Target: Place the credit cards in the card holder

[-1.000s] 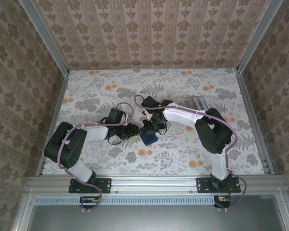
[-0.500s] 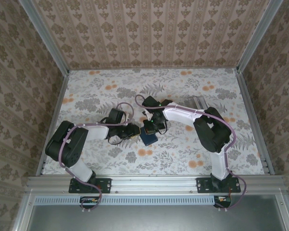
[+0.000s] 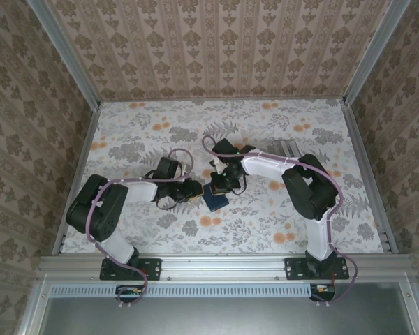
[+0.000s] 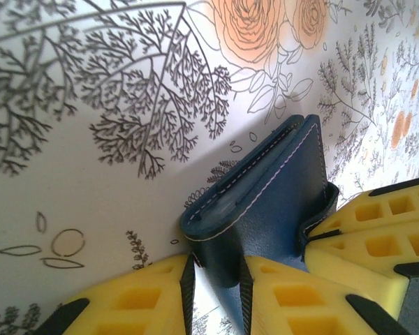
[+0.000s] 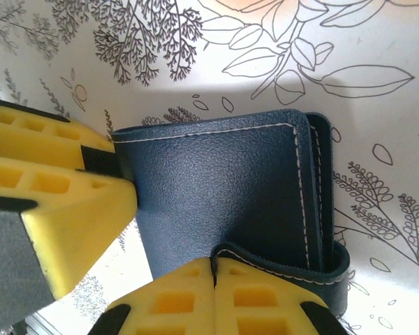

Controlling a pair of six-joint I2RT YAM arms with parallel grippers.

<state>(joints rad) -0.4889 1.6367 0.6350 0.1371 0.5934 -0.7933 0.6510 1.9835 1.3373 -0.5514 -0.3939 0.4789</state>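
Note:
The card holder (image 3: 215,197), a dark navy folding wallet with white stitching, lies mid-table between both arms. My left gripper (image 3: 196,190) is shut on its folded corner (image 4: 220,230); the yellow fingers (image 4: 143,293) squeeze it from both sides. From the other side my right gripper (image 3: 221,183) is shut, with a thin edge of the holder's upper flap (image 5: 286,269) pinched in the seam of its pads (image 5: 174,293). That flap curls up off the leaf below (image 5: 216,188). The credit cards are out of view.
A pale grey flat thing (image 3: 290,148) lies on the flowered table (image 3: 146,139) behind the right forearm. Papered walls and metal rails (image 3: 363,174) enclose the table on three sides. In each wrist view the other gripper's yellow fingers (image 4: 377,230) (image 5: 49,202) crowd the holder.
The right wrist has turned slightly, keeping its pinch. The left arm and the holder have stayed put.

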